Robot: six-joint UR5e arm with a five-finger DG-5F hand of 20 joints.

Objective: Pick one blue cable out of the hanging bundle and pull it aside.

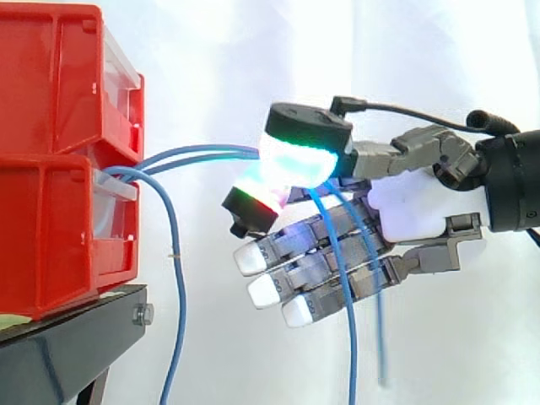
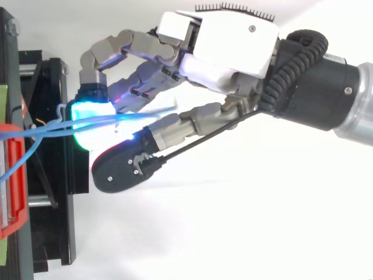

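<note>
Two blue cable strands (image 1: 202, 154) run level from the red bins to my hand (image 1: 413, 207), stretched out to the right. They are pinched between a cyan-glowing pad (image 1: 295, 160) and a red-green glowing pad (image 1: 257, 198). Past the pinch, the strands drop down in front of the palm (image 1: 342, 287). The other fingers point left with white tips (image 1: 253, 260), loosely bent and touching nothing. A third blue cable (image 1: 177, 278) hangs free beside the lower bin. From above, the hand (image 2: 233, 52) reaches left and the strands (image 2: 52, 125) fan out from the bins.
Two red bins are stacked at the left, the upper one (image 1: 51, 84) above the lower one (image 1: 51, 228), on a black stand (image 1: 67, 337). The stand's frame (image 2: 52, 192) lies just left of the fingertips. A white curtain hangs behind.
</note>
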